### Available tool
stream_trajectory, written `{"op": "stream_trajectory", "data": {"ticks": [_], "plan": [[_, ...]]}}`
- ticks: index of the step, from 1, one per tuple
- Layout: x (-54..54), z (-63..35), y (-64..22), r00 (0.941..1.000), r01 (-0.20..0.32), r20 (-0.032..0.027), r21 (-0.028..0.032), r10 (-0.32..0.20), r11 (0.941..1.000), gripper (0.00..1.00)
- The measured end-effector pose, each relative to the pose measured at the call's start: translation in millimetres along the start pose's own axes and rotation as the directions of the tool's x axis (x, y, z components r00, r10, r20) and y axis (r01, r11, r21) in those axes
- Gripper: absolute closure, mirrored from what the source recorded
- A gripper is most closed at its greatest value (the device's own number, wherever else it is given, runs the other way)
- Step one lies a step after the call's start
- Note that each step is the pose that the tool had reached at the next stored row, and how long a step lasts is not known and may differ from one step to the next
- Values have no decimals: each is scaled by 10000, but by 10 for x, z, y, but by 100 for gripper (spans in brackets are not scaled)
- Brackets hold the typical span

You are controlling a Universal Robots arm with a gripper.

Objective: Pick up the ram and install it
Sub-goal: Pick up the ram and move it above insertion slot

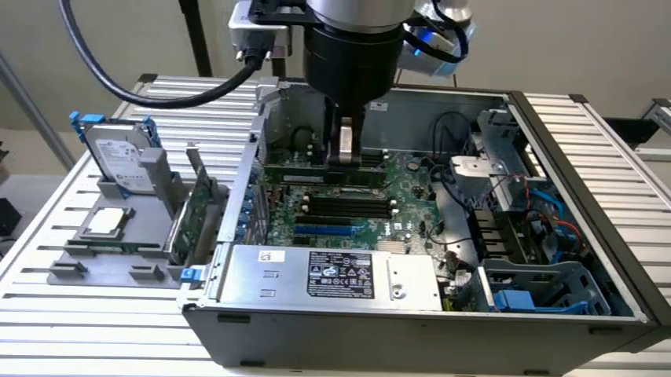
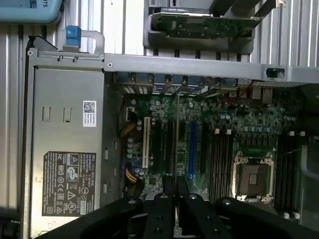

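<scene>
Pinched at mid-length and standing on its long edge: the ram (image 1: pixel 304 174), high above the motherboard, at about the height of the open case's top rim. Not touching a slot yet. From the wrist view, the ram (image 2: pixel 178 134) edge-on as a thin line, parallel to the blue slot (image 2: pixel 192 149) and the white slot (image 2: pixel 146 142), with the processor socket (image 2: pixel 254 174) off to one side. The gripper (image 1: pixel 346 161) clenched on it, jaws flat against both faces.

Probable trouble from here: pressing down beside a slot rather than into it, or with the notch reversed, bending the thin board. Also tipping in the jaws under a single central hold, seating one end only.

Power supply (image 1: pixel 325 275) label: certification marks and a QR sticker, print too small to read. Hard drive (image 1: pixel 121 153) label likewise unreadable, upright in its holder on the bench (image 1: pixel 618 141) near the expansion card (image 1: pixel 194 212).
</scene>
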State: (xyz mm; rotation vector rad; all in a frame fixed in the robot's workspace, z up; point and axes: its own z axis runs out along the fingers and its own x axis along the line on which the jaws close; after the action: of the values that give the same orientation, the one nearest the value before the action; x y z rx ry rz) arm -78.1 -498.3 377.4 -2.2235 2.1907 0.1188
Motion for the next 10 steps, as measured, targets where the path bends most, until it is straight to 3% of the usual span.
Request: {"op": "stream_trajectory", "data": {"ticks": [10], "plan": [[-357,168,-273,10000,0,-14,0,0,10000,100]]}}
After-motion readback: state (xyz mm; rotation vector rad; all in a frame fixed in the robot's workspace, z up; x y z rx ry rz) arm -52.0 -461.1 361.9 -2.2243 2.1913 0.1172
